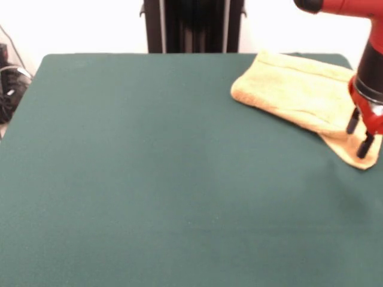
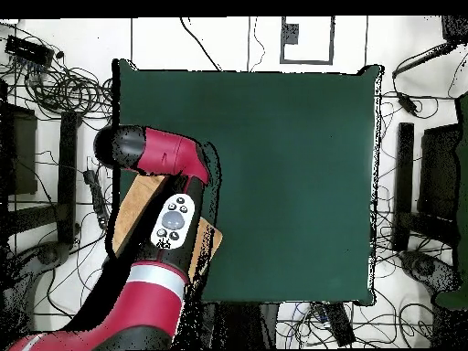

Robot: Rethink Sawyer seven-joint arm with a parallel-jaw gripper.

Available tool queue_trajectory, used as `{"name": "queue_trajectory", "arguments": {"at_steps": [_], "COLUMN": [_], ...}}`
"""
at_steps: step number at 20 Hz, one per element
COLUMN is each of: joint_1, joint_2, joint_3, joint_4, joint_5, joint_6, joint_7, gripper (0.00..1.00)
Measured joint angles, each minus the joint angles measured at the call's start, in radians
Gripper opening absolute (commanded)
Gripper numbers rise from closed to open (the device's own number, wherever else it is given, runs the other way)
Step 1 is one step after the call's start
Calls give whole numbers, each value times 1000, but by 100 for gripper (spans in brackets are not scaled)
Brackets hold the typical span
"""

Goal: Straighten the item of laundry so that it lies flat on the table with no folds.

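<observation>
The left and middle of the green worktop in the front view have nothing on them. The towel is far over on the right, near the back corner, close to the edge.

It is not flat. It is folded over on itself, so the big part looks thick and puffy. One thin flap sticks out at the lower right, lying flat on the worktop.

The hand is right at that flap. Its two black fingers are spread a little apart and point down. One tip looks to be touching the flap, but it is not pinching anything that I can see.

From above, the red arm covers most of the towel, so only bits of it peek out.

The towel is probably soft, light and floppy. It will bend and drag, not slide like a board. The fuzzy cloth may cling to the felt. A good place to take hold should be the edge of the top layer, to peel it open.
</observation>
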Motion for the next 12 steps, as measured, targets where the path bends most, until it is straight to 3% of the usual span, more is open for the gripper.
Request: {"name": "queue_trajectory", "arguments": {"at_steps": [5, 12], "joint_1": [9, 6], "joint_2": [14, 17], "joint_3": [0, 0], "joint_4": [-2, -2], "joint_5": [57, 64], "joint_6": [0, -2], "joint_7": [17, 19], "gripper": [100, 100]}}
